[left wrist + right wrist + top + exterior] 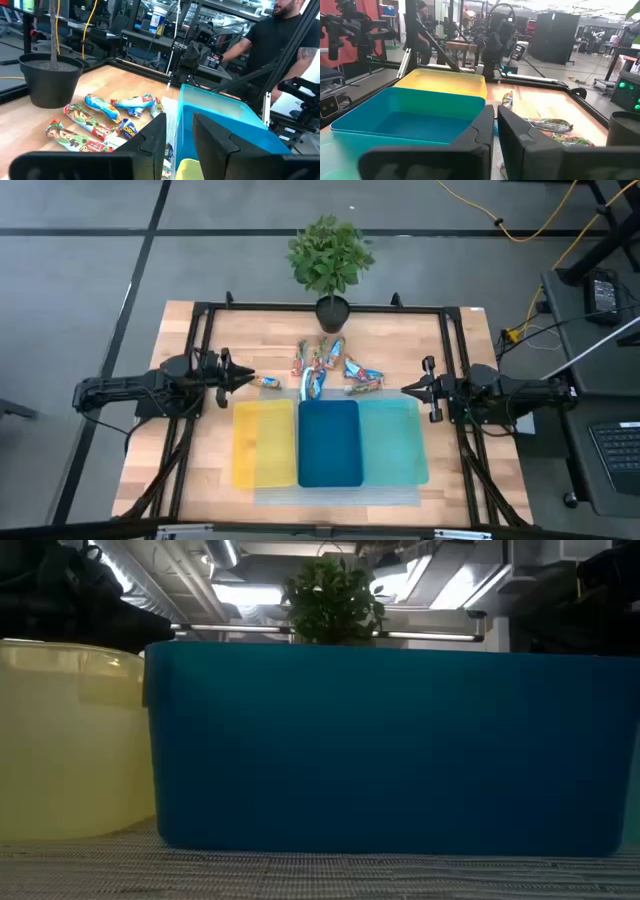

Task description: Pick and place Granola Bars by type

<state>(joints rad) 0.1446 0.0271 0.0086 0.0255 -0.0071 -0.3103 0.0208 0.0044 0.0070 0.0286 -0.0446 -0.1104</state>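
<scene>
Several granola bars (pixel 330 367) in shiny blue, red and orange wrappers lie loose on the wooden table, between the potted plant and the trays. In the left wrist view the granola bars (pixel 95 122) lie ahead of the fingers. One single bar (pixel 267 382) lies just in front of my left gripper (pixel 246 378), which hovers high at the yellow tray's far left corner, slightly open and holding nothing. My right gripper (pixel 406 390) waits shut at the teal tray's far right corner. The right wrist view shows bars (pixel 549 125) beyond its fingers.
Three trays sit side by side near the table's front: yellow (pixel 264 442), dark blue (pixel 329 442), teal (pixel 393 440). The low view is filled by the dark blue tray's wall (pixel 380 750). A potted plant (pixel 330 260) stands at the far edge. A person (pixel 270 35) stands beyond the table.
</scene>
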